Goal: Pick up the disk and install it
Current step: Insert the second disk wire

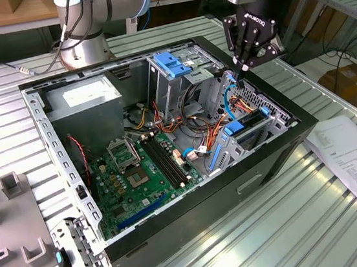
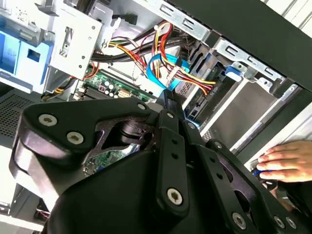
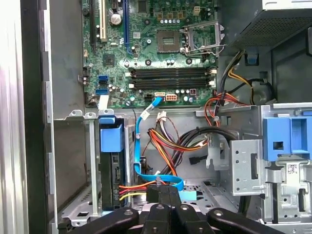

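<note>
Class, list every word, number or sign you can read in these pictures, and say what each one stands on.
Claw: white lettering on its body, a maker's mark, "ROBOTIQ".
Sheet of paper: lines of print, too small to read.
Pale label on the power supply: too small to read.
White sticker on the drive cage: too small to read.
Motherboard: white markings, too small to read.
No other text can be quoted.

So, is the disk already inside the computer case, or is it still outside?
Inside. In the first wrist view the disk sits in a metal bay of the case, with its blue frame showing.
</note>
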Robot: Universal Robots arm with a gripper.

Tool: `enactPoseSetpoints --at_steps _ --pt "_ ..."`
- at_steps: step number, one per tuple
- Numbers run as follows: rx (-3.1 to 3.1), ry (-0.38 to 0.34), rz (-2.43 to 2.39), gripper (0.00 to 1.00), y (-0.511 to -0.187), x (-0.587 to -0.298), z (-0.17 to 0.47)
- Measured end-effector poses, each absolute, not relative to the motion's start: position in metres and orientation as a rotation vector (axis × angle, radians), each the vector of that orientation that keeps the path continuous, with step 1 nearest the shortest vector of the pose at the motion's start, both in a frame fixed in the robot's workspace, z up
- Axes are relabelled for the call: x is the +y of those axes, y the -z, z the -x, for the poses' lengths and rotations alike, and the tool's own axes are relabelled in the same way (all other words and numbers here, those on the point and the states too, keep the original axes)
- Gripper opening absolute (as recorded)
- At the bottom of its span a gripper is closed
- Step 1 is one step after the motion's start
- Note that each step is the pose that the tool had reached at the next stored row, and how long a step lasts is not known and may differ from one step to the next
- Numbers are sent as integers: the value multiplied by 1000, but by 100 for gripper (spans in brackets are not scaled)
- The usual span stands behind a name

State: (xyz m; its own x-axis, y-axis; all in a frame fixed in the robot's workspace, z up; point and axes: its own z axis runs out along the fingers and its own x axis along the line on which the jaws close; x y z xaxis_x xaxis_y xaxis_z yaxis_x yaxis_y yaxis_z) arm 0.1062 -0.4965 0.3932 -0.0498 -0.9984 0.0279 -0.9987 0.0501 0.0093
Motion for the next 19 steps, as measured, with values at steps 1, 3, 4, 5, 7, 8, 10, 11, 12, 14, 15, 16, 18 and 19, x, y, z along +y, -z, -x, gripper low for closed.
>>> enactPoseSetpoints --at_steps 1,3,4,5,7,8,10,11,12,14,15,16,18,19 --pt "-2254 -25 -2144 17 -393 -495 -106" --pt "-2230 -79 -2120 24 -393 -489 -106" --pt "-2222 -96 -2113 30 -392 -486 -106" --pt "-2215 -111 -2106 30 -392 -483 -106" --pt "-2196 -149 -2087 30 -391 -477 -106" --pt "-2185 -171 -2077 30 -390 -474 -106" --pt "-2175 -191 -2067 30 -388 -471 -106" --pt "-2175 -191 -2067 30 -386 -471 -106" --pt "-2175 -191 -2067 30 -384 -471 -106" --pt "-2174 -192 -2066 30 -379 -470 -106" --pt "-2174 -193 -2066 30 -378 -469 -106" --pt "-2172 -196 -2065 30 -378 -469 -106" --pt "-2170 -200 -2062 29 -377 -469 -106" --pt "-2169 -201 -2062 11 -377 -469 -106"
